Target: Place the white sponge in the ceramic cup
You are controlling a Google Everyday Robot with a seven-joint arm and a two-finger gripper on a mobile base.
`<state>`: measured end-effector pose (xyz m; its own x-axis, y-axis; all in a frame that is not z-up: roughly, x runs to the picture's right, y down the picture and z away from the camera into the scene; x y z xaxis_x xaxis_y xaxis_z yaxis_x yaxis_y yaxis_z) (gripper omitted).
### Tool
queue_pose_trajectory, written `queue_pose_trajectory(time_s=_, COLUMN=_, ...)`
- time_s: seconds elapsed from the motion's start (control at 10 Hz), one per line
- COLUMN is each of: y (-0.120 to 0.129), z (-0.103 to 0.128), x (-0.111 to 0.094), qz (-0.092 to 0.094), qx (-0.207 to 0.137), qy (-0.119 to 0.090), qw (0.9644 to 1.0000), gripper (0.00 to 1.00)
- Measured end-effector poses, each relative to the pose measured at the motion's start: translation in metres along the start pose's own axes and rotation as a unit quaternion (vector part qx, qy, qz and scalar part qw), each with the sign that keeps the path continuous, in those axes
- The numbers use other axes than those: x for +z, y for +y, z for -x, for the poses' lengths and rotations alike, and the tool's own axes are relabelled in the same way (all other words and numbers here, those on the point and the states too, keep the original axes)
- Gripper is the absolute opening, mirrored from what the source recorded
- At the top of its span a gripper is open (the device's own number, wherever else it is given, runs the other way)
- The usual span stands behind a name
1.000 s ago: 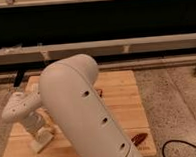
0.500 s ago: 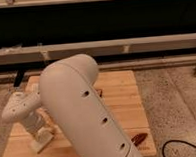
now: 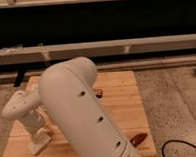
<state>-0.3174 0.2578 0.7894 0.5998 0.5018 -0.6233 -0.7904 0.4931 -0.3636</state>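
Your end effector (image 3: 39, 141) sits low at the left side of the pale wooden butcher-block table (image 3: 121, 106), its cream-coloured tip down at the table surface near the front-left corner. It is about half open and closing; I cannot tell whether it holds anything. The pale flat piece at its tip, touching or just above the wood, could be the white sponge or part of the end effector itself; this cannot be resolved. The ceramic cup does not show in this view.

Directly to the right of the end effector, the large cream-coloured rounded arm housing (image 3: 84, 119) with its row of small dark holes fills the middle of the view and hides much of the table behind and beside it.

Beyond that housing, further right of the end effector, a small dark brown object (image 3: 98, 92) lies on the table, partly hidden. At the front-right edge, well apart from the end effector, lies a reddish-brown elongated object (image 3: 138, 139).

The table stands on a speckled grey floor (image 3: 173, 98). A black cable (image 3: 183, 148) curves across the floor at the lower right. Behind the table runs a pale horizontal rail (image 3: 139, 44) against a dark wall.
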Motion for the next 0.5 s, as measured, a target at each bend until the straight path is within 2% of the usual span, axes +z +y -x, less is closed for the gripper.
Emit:
queue_pose_trajectory(time_s=0.3, y=-0.0002, z=-0.0003, x=-0.0026, qz=-0.001, qx=0.0, qy=0.0, qw=1.0, gripper=0.06)
queue_pose_trajectory(time_s=0.4, y=-0.0007, z=-0.0003, x=-0.003, qz=-0.001, qx=0.0, qy=0.0, qw=1.0, gripper=0.01)
queue_pose_trajectory(time_s=0.5, y=-0.0011, z=-0.0006, x=-0.0021, qz=0.002, qx=0.004, qy=0.004, qw=1.0, gripper=0.0)
